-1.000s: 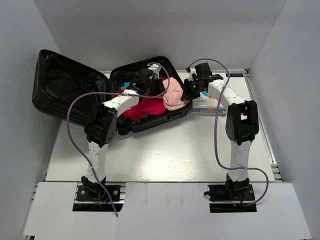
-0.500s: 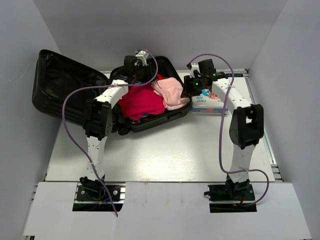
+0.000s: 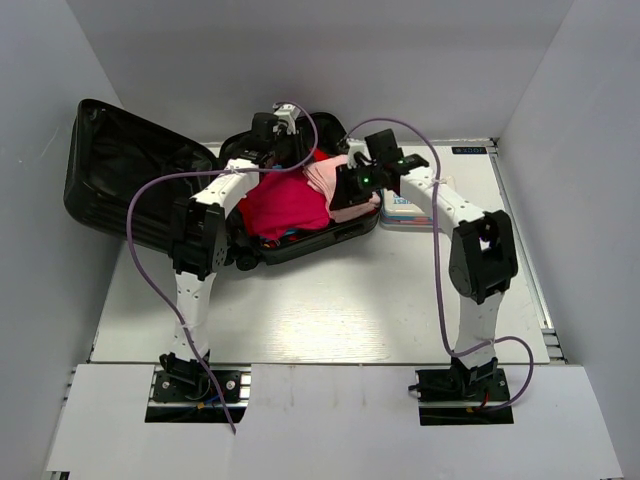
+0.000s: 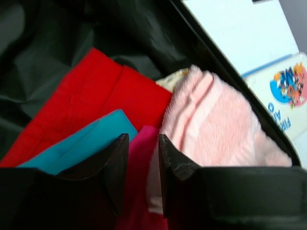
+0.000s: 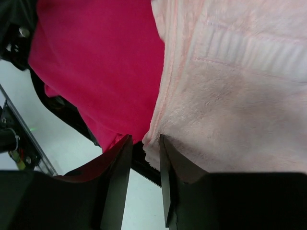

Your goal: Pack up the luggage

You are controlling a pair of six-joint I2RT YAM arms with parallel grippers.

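The black luggage [image 3: 125,180] lies open, its lid propped up at the left and its base [image 3: 350,232] holding clothes. A magenta cloth [image 3: 285,205] and a pink towel [image 3: 335,190] lie on top. The left wrist view also shows a red cloth [image 4: 96,91] and a teal one [image 4: 81,143]. My left gripper [image 3: 275,135] [image 4: 143,139] hovers over the back of the base, jaws a little apart with nothing gripped. My right gripper [image 3: 350,182] [image 5: 145,139] is at the pink towel's [image 5: 240,81] front edge, jaws a little apart and empty.
A first-aid tin [image 3: 410,210] lies on the table just right of the suitcase and also shows in the left wrist view [image 4: 283,91]. White walls close in the table at the back and sides. Purple cables loop off both arms.
My right gripper has moved left from the pink towel's right end to its front edge. My left gripper drew back from over the clothes to the rear of the suitcase, then stayed there.
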